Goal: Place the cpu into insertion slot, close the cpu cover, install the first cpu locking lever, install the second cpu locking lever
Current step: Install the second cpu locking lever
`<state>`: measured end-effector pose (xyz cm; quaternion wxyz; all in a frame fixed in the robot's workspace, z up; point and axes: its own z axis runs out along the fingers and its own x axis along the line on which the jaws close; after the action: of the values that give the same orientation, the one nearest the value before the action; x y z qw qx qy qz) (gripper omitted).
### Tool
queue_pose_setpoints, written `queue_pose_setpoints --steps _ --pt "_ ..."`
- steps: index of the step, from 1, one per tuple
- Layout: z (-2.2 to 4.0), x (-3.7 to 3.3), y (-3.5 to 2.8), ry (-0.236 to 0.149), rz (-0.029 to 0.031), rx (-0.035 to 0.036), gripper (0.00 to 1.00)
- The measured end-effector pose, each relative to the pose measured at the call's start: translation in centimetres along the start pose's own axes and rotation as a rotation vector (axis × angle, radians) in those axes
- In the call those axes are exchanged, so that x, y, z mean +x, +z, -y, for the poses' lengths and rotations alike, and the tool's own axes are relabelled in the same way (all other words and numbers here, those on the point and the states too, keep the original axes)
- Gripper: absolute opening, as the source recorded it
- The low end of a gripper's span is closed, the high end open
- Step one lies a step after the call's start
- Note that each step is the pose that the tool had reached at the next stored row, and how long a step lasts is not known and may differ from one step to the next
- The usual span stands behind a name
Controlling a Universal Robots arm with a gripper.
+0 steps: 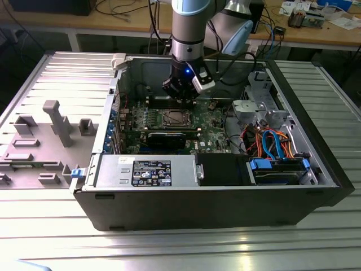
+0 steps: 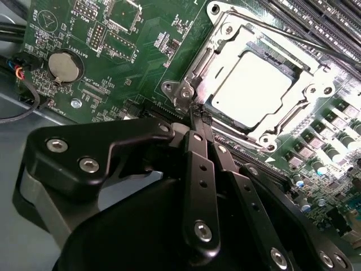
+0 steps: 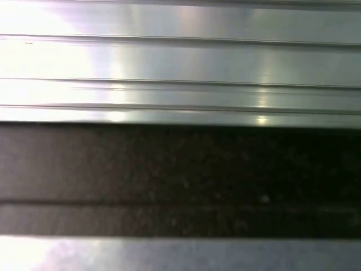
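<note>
Nearest item, exterior view: ribbed metal table [image 1: 169,248], aluminium slats running across the frame. In the first wrist view the same kind of slatted metal surface [image 3: 180,62] appears, with a dark band [image 3: 180,169] crossing it.

On the table: open computer case [image 1: 316,169], black, lying on its side. Along its near edge sit a grey power supply [image 1: 146,169] with a label and a drive bay with blue fittings [image 1: 279,169]; orange and blue cables [image 1: 271,141] lie just behind.

At the exterior view's left, beside the case: grey fixture tray [image 1: 39,147] with upright blocks.

Inside the case: green motherboard [image 1: 214,138], flat on the case floor. A black rectangular card [image 1: 166,139] stands in front of the socket area.

Insertion slot [image 2: 259,79]: square socket with silvery rim, set in the board beside the long memory slots [image 2: 321,22]. The cpu [image 2: 251,87] lies flat in it, metal top facing up and out of the case, edges square with the socket; no long axis, being square. The cpu cover [image 2: 225,34] is down, framing the chip.

Gripper [image 2: 199,119]: black, fingers drawn together, tips at the slot's corner on a thin metal lever [image 2: 183,93]. In the exterior view it hangs behind the socket [image 1: 176,117].

Farthest: workbenches [image 1: 316,28] with clutter.
</note>
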<state>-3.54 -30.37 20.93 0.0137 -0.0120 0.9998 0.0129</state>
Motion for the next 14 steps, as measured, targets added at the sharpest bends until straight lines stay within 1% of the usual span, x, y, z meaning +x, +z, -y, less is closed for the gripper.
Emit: queue_pose_setpoints --steps 9,14 --pt "0.10 0.00 0.00 0.000 -0.0001 0.0001 0.11" --pt "0.58 0.02 0.01 0.000 -0.0001 0.0000 0.11"
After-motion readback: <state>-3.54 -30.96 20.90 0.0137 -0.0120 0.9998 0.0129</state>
